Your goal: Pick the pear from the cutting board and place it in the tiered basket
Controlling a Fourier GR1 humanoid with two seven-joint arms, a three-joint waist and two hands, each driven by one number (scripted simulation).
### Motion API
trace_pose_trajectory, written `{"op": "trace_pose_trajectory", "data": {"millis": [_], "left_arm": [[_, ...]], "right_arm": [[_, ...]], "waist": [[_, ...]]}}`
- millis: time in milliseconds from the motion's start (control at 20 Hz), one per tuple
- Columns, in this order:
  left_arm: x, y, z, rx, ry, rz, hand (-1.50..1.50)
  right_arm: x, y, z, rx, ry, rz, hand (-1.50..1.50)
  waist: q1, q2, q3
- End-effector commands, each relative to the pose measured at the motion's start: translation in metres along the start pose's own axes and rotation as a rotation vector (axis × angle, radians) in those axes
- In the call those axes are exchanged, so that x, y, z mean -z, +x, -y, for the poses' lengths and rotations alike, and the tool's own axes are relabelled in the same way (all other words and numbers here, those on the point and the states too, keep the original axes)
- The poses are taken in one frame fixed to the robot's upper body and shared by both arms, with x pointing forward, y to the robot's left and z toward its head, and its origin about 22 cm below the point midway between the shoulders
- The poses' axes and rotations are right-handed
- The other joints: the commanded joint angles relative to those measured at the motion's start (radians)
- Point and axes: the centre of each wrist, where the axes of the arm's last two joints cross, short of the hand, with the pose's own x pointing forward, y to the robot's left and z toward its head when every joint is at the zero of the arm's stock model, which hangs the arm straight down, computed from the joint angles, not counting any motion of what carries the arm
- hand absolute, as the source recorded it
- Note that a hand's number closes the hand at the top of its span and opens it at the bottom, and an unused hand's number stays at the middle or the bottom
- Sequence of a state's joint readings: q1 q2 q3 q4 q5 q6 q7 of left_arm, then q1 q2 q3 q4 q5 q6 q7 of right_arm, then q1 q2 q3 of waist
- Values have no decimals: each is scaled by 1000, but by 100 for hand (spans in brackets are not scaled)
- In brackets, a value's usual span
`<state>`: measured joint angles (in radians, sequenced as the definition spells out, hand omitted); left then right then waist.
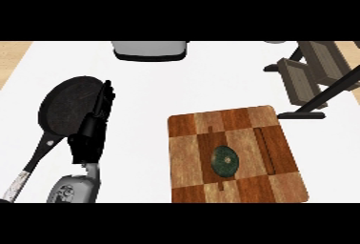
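Note:
A dark green pear lies near the middle of the checkered wooden cutting board, at the lower right of the head view. The tiered basket, with wooden trays on a black frame, stands at the upper right, beyond the board. My left hand rises at the lower left with fingers straight, pointing up along the rim of a pan, well left of the board. It holds nothing. No right hand shows.
A black frying pan with a long handle lies at the left, partly behind my left hand. A white and dark appliance sits at the top edge. The counter top is white.

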<state>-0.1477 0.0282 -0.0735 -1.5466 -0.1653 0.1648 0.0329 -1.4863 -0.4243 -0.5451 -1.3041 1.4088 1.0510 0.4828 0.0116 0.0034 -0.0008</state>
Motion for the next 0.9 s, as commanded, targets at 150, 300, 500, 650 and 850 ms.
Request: {"op": "trace_pose_trajectory", "data": {"millis": [150, 300, 500, 650, 850], "left_arm": [[-1, 9, 4, -10, -24, -9, 0], [-3, 10, -14, -2, -1, 9, 0], [2, 3, -1, 0, -5, -1, 0], [11, 2, -22, 4, 0, 0, 0], [3, 1, -9, -21, 3, -7, 0]], "right_arm": [[50, -33, -19, -63, -33, -15, 150], [57, -28, -34, -87, -26, -28, 150], [73, -65, -48, 203, 10, -165, -150], [82, -50, -61, 230, 61, -128, -150], [82, -67, -44, 367, 43, -100, -150]], "waist": [[8, 4, 0], [5, 0, 0], [2, 3, 2], [1, 1, 0], [-1, -2, 0]]}}
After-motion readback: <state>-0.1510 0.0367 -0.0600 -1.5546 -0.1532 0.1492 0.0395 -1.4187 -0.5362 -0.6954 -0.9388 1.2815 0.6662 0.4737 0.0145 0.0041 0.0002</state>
